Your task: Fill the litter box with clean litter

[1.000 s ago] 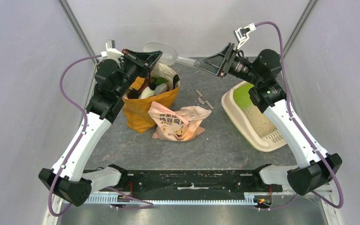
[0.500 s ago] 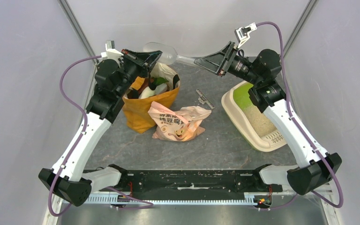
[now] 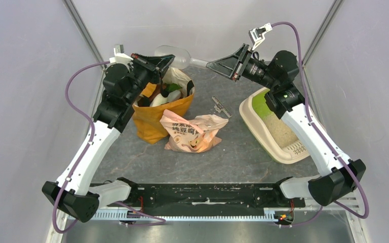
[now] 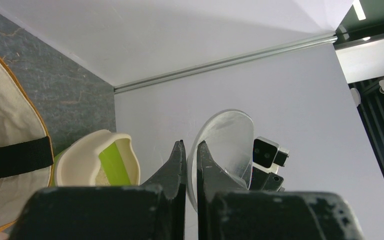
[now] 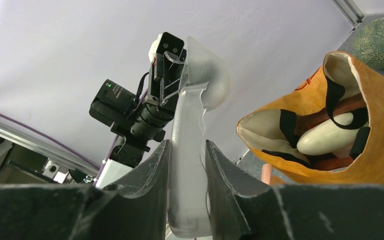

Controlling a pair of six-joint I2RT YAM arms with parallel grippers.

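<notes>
A clear, frosted plastic scoop point(image 3: 178, 55) is hanging in the air between the two arms. The left pincer point(image 3: 169, 59) is pinching the thin rim of its rounded bowl, jaws nearly together. The right pincer point(image 5: 186, 145) is clamping the wavy-edged handle, a grip only the right wrist view is showing close up. Below the right pincer, the oval cream litter box point(image 3: 246, 112) is lying on the mottled grey desk point(image 3: 233, 147), with grainy pale litter point(image 3: 282, 130) beside its bare green floor point(image 3: 260, 104). A soft orange bag point(image 3: 154, 126) is standing under the left pincer.
</notes>
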